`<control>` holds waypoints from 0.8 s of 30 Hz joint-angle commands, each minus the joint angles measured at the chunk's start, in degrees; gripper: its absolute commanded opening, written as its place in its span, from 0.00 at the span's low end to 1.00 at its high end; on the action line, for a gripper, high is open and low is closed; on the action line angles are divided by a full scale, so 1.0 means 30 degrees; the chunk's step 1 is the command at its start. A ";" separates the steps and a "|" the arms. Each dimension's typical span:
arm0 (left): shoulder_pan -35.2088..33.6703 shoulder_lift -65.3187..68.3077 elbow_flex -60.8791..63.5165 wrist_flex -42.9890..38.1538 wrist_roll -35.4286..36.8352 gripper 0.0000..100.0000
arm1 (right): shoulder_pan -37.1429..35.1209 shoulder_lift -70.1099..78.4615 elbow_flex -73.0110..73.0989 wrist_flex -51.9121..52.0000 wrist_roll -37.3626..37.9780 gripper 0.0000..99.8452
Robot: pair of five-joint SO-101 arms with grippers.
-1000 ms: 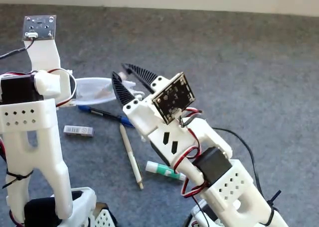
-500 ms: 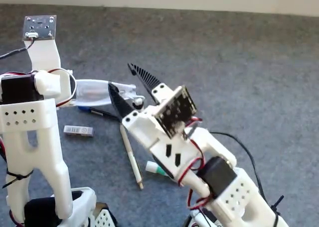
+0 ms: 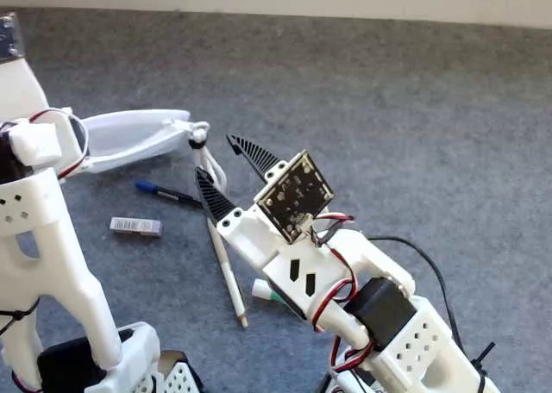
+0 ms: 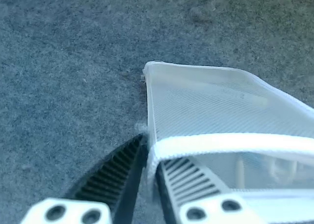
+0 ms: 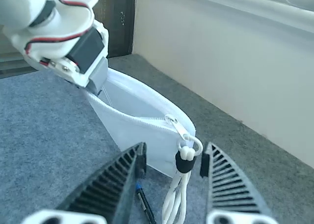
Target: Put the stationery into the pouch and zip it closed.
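Left gripper [image 4: 147, 150]: clenched on the rim of the pouch [image 4: 216, 103], with the mesh wall pinched between its two fingers. The pouch hangs out ahead of it, lifted clear of the table [image 3: 414, 109]. Likely purpose: hold the mouth up and taut so the other arm has something to pull against.

Right gripper [image 5: 175, 148]: released, jaws part open. The zipper pull [image 5: 184, 161] sits right between its fingertips, not yet pinched, and its looped white cord [image 5: 171, 204] dangles below. I cannot tell whether either finger touches the pull. The pouch's zipper end lies just ahead of this gripper.

The stationery lies on the table, outside the pouch:
- The blue pen [image 3: 168, 193] is just beside the right gripper's lower finger.
- The pale pen [image 3: 226, 268] is beneath the right gripper's wrist.
- The green-capped stick [image 3: 269, 293] is nearer the front, half hidden under that arm.
- The small bar [image 3: 135, 227] is below the left gripper, well apart from the right one.

Judgement: the packing is not done. A pull on the zipper now makes sense only to widen the mouth, not to close it.
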 commanded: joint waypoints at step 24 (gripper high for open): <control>-0.4264 -0.0073 0.0513 -0.0440 0.0381 0.01 | 0.0132 1.3495 -0.0396 -0.2945 0.0293 0.18</control>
